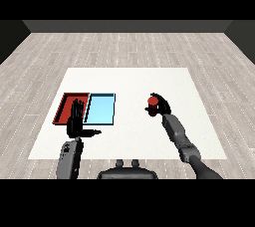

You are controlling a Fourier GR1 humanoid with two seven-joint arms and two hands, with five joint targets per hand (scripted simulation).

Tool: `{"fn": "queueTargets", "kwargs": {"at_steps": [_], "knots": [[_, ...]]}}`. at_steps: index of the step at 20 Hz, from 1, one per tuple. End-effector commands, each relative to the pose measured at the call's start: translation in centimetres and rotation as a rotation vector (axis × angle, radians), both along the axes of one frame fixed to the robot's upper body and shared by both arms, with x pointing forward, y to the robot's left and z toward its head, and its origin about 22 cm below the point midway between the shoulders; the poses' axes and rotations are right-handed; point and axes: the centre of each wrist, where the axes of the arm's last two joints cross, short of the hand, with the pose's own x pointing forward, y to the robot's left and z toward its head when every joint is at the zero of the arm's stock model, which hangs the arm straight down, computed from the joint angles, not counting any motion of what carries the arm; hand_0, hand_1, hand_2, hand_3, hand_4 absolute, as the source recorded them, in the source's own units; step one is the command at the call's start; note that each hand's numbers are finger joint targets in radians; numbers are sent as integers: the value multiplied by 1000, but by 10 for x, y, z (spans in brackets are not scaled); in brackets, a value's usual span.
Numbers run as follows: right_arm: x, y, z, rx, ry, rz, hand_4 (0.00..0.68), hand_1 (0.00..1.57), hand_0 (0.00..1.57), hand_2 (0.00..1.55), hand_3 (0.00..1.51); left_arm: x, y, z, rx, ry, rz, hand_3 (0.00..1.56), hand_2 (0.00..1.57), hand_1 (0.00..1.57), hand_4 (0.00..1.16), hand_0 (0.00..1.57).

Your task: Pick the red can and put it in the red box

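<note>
While the right hand [160, 105] curls round the red can [152, 102] (partly hidden), the left hand [76, 121] is spread.

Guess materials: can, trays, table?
Can: red with a slight sheen, maybe painted metal; partly hidden by the right hand. Red tray and blue tray: flat matte colour, likely plastic. Table: plain matte white, material unclear.

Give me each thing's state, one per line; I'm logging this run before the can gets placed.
Red can: upright as far as shows, held above the table right of both trays.
Right robot hand: curled round the can.
Left robot hand: open, fingers straight, over the red tray's near edge, holding nothing.
Red tray: flat on the table, no can inside.
Blue tray: flat, touching the red tray's right side, nothing inside.
</note>
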Motion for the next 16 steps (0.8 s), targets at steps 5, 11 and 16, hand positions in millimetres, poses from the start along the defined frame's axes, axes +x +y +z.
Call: {"fn": "queueTargets", "kwargs": {"at_steps": [5, 11, 16], "knots": [[-15, 13, -21, -147, 35, -38, 575, 1538, 1538, 1472, 1420, 1, 2, 7, -12, 0, -4, 0, 0, 0, 0, 0], [0, 10, -3, -181, 43, -32, 548, 1528, 1528, 1469, 1416, 3, 13, 12, 9, 8, 8, 0, 0, 0, 0, 0], [5, 9, 3, -196, 34, -29, 558, 1548, 1548, 1475, 1411, 2, -8, 16, 1, 5, 24, 0, 0, 0, 0, 0]]}}
